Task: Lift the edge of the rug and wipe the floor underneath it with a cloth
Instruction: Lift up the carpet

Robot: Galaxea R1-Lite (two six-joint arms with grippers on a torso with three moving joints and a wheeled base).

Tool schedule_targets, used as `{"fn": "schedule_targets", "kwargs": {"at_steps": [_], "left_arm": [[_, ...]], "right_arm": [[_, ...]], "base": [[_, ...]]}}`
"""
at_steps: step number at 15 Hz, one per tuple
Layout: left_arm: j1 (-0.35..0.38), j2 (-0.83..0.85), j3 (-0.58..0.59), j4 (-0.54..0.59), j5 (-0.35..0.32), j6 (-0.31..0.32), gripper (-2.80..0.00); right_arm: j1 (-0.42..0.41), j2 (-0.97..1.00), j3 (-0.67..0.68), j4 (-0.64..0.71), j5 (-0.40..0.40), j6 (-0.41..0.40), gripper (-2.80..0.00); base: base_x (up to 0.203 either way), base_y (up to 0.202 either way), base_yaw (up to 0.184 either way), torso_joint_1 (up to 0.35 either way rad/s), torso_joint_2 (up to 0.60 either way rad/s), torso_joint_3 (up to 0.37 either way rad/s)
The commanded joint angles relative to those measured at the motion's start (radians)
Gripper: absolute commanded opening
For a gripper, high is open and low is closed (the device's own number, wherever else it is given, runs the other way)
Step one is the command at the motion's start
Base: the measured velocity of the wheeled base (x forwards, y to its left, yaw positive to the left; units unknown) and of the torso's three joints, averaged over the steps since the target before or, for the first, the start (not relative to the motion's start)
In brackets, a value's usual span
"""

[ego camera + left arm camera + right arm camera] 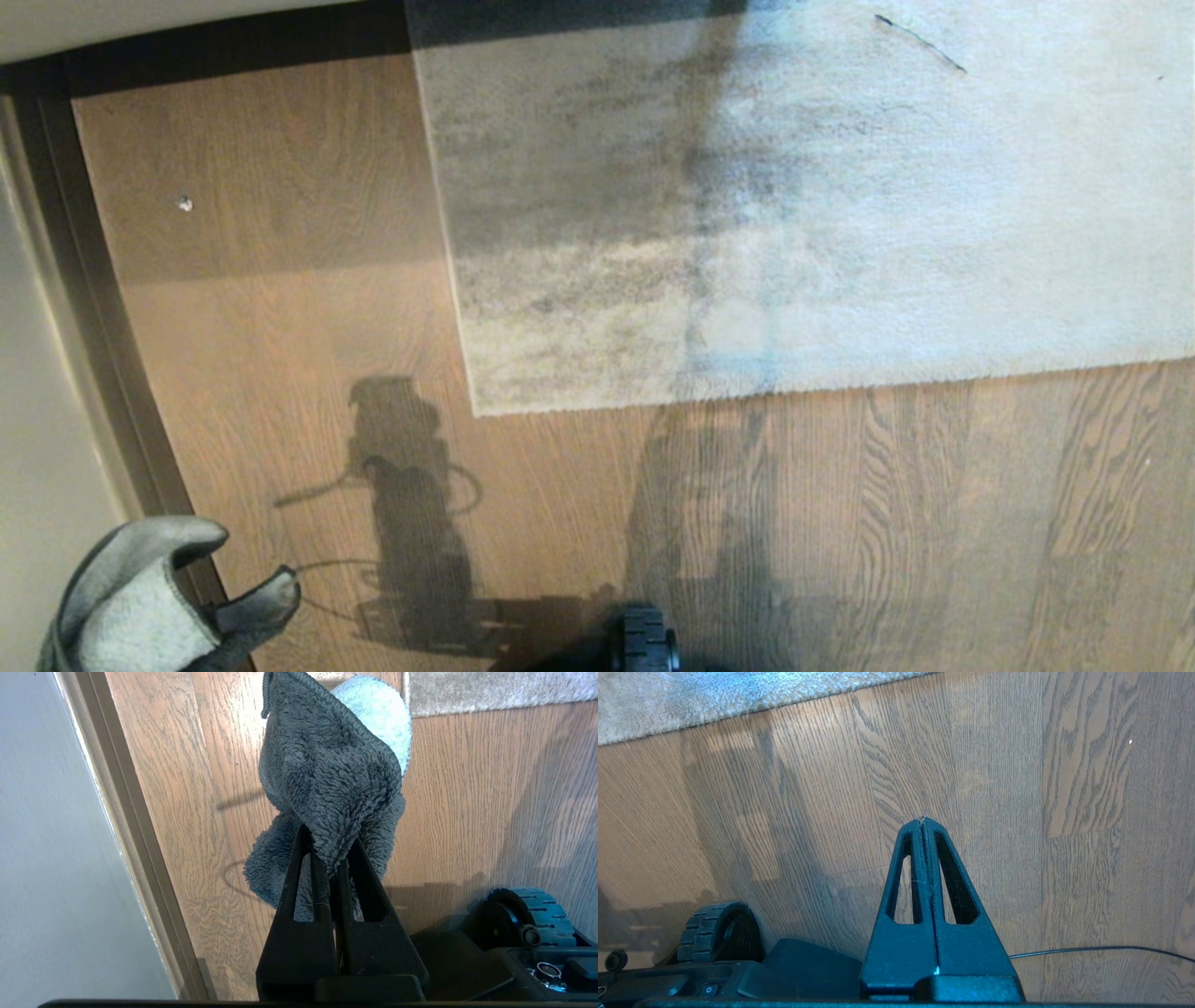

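A pale grey rug [840, 205] with dark mottled patches lies flat on the brown wood floor [887, 523]. Its near rug edge [840, 381] runs straight to a square corner [478, 409]. My left gripper [329, 835] hangs low at the left above the floor, short of that corner. It is shut on the cloth [327, 774], a thick fuzzy grey piece bunched over the fingertips and also seen in the head view [131, 607]. My right gripper [923, 820] is shut and empty above bare planks, with the rug edge [761, 707] some way ahead.
A dark skirting strip [89, 299] and a pale wall [37, 420] run along the left. A small white speck [185, 203] lies on the floor left of the rug. The base's wheel [644, 642] sits at the near edge. A thin cable [1101, 949] crosses the planks.
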Motion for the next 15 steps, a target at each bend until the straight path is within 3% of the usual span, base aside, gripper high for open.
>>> {"fn": "schedule_targets", "kwargs": {"at_steps": [1,11,14,15], "left_arm": [[0.000,0.000,0.000,-0.001,-0.002,0.000,-2.80],[0.000,0.000,0.000,-0.001,0.000,0.000,-2.80],[0.000,0.000,0.000,-0.001,0.000,0.000,-2.80],[0.000,0.000,0.000,-0.001,0.000,0.000,-2.80]], "right_arm": [[0.000,0.000,0.000,0.000,0.000,0.000,-2.80],[0.000,0.000,0.002,-0.001,0.000,-0.010,-2.80],[0.000,0.000,-0.002,-0.038,0.056,-0.127,-2.80],[0.000,0.002,-0.021,-0.040,0.076,-0.129,-2.80]], "base": [[0.000,0.000,0.000,0.000,0.00,0.000],[0.000,0.000,0.000,0.000,0.00,0.000],[0.000,0.000,0.000,0.000,0.00,0.000],[0.000,0.000,0.000,0.000,0.00,0.000]]}}
